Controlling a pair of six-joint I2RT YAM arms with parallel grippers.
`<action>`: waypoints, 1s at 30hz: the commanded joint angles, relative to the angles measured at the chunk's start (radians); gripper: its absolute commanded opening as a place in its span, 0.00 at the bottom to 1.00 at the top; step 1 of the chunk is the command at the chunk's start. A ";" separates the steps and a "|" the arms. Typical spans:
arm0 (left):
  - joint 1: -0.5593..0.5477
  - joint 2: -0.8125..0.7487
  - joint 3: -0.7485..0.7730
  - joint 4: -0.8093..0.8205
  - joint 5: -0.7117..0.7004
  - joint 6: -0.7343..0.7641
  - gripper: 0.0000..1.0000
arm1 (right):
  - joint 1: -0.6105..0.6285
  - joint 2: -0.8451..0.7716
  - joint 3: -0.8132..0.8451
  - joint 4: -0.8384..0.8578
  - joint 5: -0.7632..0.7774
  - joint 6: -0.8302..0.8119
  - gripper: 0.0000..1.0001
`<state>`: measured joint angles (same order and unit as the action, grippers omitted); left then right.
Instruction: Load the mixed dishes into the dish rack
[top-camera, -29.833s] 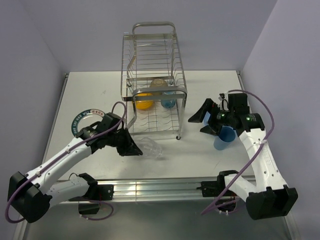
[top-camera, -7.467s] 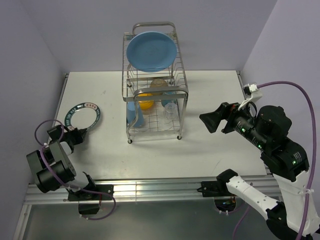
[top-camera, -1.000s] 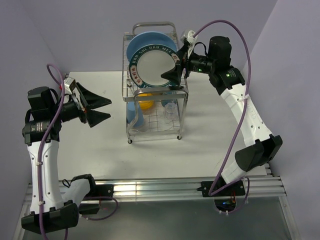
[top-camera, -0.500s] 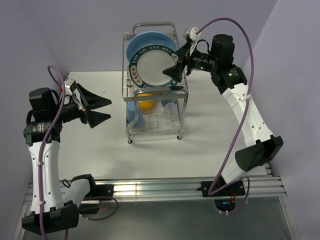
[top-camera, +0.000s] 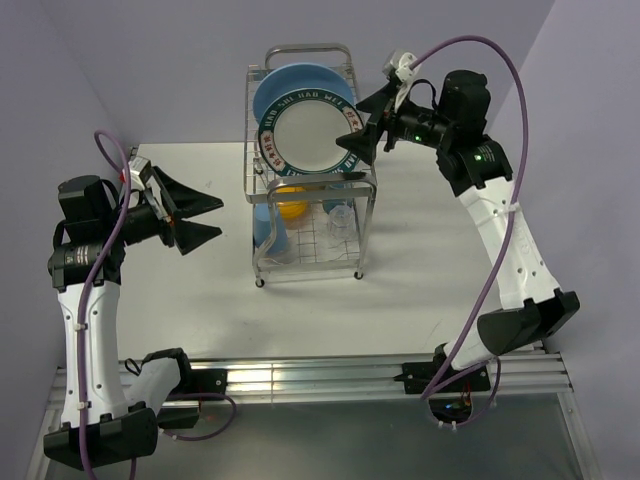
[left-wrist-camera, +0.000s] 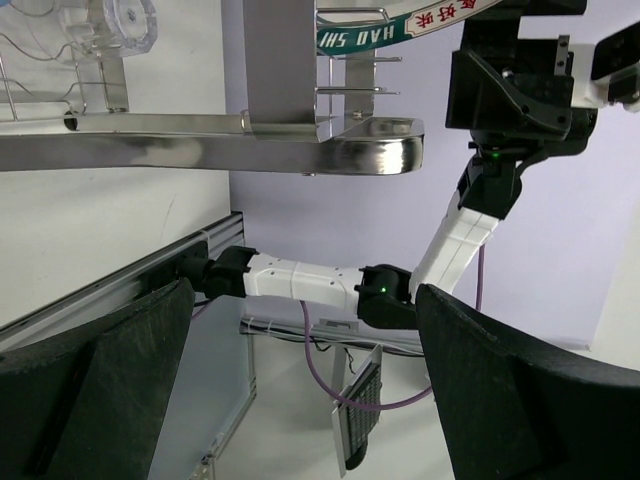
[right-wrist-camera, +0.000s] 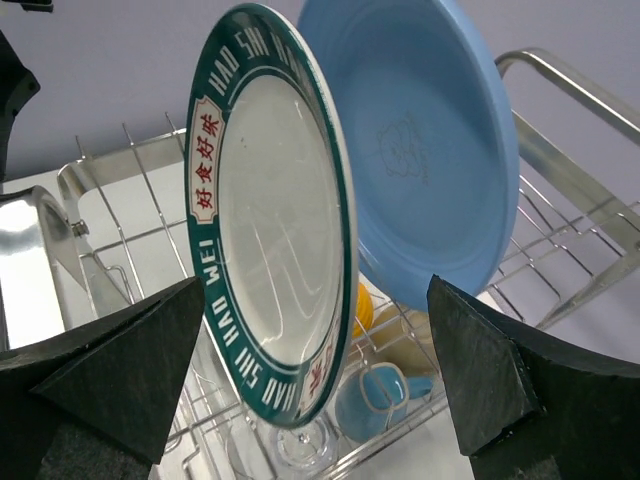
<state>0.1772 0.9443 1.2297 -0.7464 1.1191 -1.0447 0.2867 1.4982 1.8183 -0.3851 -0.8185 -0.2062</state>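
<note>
Right hand (top-camera: 358, 122): fingers spread to their full width, holding nothing. It is raised level with the upper tier of the rack (top-camera: 355, 180), at that tier's right side, and points left at the white plate (top-camera: 308, 130). In the right wrist view the plate's green rim lies ahead of the hand, between the lines of the two fingers, with neither finger seen to touch it.

Left hand (top-camera: 215, 218): equally wide open and empty, held above the counter (top-camera: 200, 290) to the left of the rack and well apart from it, fingertips pointing right, level with the rack's upper tier.

Rack: stands on the far middle of the counter. The upper tier carries two plates on edge, tilted back, the white plate in front and the blue plate (top-camera: 290, 85) just behind it. The lower tier holds the yellow bowl (top-camera: 290, 208) toward the back, the blue cup (top-camera: 268, 230) at the left front and the glass (top-camera: 340, 220) at the right front. The mug (right-wrist-camera: 375, 400) shows in the right wrist view, low in the rack behind the glass.
</note>
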 joint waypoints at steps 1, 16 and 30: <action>0.004 -0.012 -0.007 0.047 -0.010 -0.005 0.99 | -0.018 -0.090 -0.030 0.011 0.021 0.002 1.00; 0.004 0.039 0.007 -0.059 -0.111 0.080 0.99 | -0.041 -0.453 -0.361 0.114 0.350 0.249 1.00; 0.002 0.064 -0.018 -0.065 -0.182 0.071 0.99 | -0.040 -0.889 -0.733 -0.273 0.633 0.582 1.00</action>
<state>0.1772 1.0290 1.2140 -0.8356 0.9436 -0.9813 0.2501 0.6968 1.1488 -0.5350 -0.2432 0.2863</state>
